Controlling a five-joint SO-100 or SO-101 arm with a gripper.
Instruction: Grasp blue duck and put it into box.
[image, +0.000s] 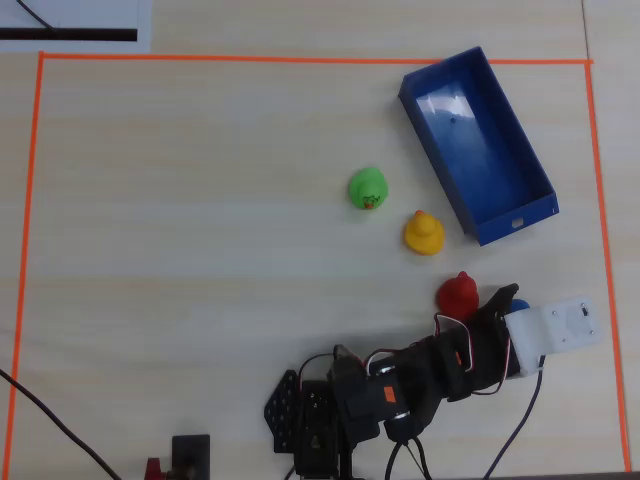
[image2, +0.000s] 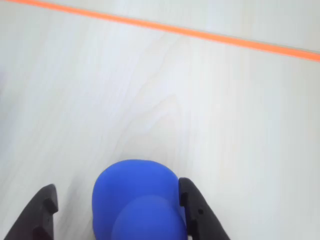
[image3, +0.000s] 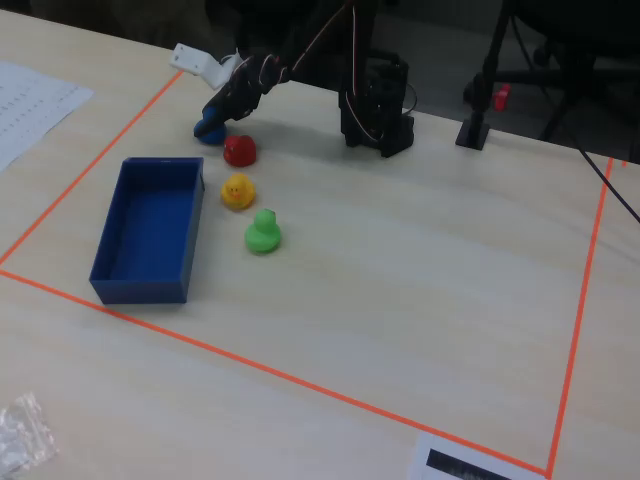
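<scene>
Pale wood-grain tabletop (image: 200, 200), matte, bounded by thin orange tape (image: 30, 200). Long rectangular box (image: 478, 145) of deep blue, low-walled and open-topped with a glossy floor, lying at 1 o'clock of the taped field in the overhead view, nothing visible inside. Smooth rounded toy ducks in a loose diagonal toward 5 o'clock: green duck (image: 368, 188), yellow duck (image: 423, 233), red duck (image: 458, 293). Blue duck (image2: 137, 202) seen in the wrist view as a smooth, matte, bulbous form resting on the table at 6 o'clock of the frame. Black gripper (image2: 117, 207) part open around it: right finger (image2: 192, 205) touching or just beside the duck's flank, left finger (image2: 42, 210) standing clear of it, so nothing pinched. In the overhead view, only a sliver of blue (image: 520, 305) exposed between the black claw and the white wrist housing (image: 555, 330), just at 3 o'clock of the red duck. In the fixed view, blue duck (image3: 207, 130) glimpsed under the claw, at 10 o'clock of the red one, well apart from the box.
</scene>
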